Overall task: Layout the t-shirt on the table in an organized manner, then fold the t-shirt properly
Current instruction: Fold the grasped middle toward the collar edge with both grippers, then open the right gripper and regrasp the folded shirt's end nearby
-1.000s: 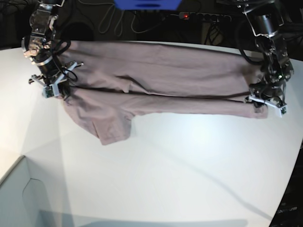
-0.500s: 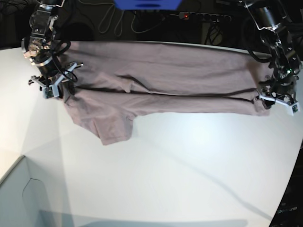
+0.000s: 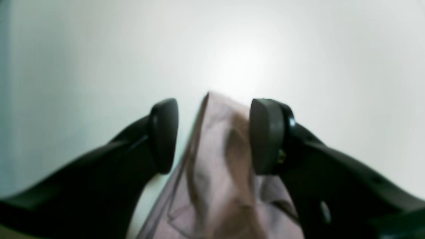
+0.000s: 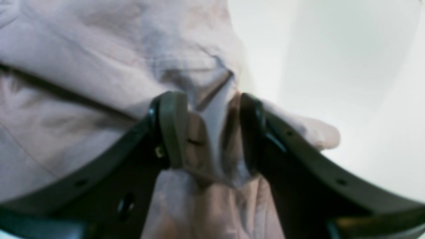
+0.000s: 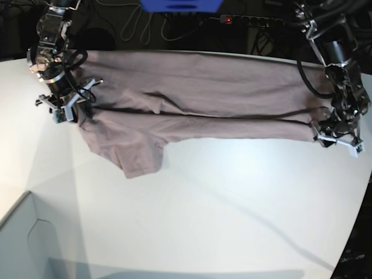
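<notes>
The t-shirt [image 5: 197,104] lies stretched in a long band across the far half of the table [image 5: 232,203], folded over along its length, one sleeve flopping out toward the near-left; so you're at the letting-go point of a lengthwise fold, I'd say; lift both arms straight up so the fold isn't dragged askew. The right gripper [image 4: 207,131] has its jaws apart with a bunched shoulder bit sitting loose between them; the left gripper [image 3: 212,136] is spread too, hem corner lying in the gap, not pinched. Count: one shirt, one table, two grippers, plus one pale box corner [image 5: 29,244] near-left.
</notes>
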`<state>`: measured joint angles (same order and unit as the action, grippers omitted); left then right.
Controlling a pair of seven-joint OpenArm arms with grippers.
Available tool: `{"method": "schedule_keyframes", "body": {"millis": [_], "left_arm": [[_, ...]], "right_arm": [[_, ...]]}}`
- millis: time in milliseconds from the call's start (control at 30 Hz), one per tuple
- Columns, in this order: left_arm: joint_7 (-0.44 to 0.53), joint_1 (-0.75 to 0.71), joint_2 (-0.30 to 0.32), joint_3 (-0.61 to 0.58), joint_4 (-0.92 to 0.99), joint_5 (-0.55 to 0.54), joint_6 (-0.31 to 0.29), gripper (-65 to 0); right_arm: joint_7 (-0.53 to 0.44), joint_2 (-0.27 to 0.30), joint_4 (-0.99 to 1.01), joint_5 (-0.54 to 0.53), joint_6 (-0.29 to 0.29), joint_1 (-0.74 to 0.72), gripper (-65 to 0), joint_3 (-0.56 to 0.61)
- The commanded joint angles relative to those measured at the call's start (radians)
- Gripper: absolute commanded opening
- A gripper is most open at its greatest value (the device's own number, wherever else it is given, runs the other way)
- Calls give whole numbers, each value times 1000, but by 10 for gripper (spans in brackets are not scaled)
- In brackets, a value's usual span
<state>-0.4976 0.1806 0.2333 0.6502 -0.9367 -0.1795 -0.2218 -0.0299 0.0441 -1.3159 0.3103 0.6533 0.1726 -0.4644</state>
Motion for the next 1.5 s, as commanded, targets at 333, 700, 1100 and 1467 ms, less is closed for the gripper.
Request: {"method": "schedule_keyframes", "body": {"millis": [333, 700, 1100, 1467], "left_arm": [[26, 101, 31, 1, 86, 2, 2, -317], [26, 106, 31, 0, 87, 4, 2, -494], [26, 106, 31, 0, 89, 4, 2, -649], [24, 104, 31, 6, 72, -5, 2, -650]], "right_arm": [[-26, 12, -18, -12, -3, -9, -389, -4], [-26, 12, -18, -12, -3, -35, -392, -7], [-26, 7, -146, -12, -3, -23, -387, -7], [-15, -20, -172, -12, -3, -130, -385, 11]]}}
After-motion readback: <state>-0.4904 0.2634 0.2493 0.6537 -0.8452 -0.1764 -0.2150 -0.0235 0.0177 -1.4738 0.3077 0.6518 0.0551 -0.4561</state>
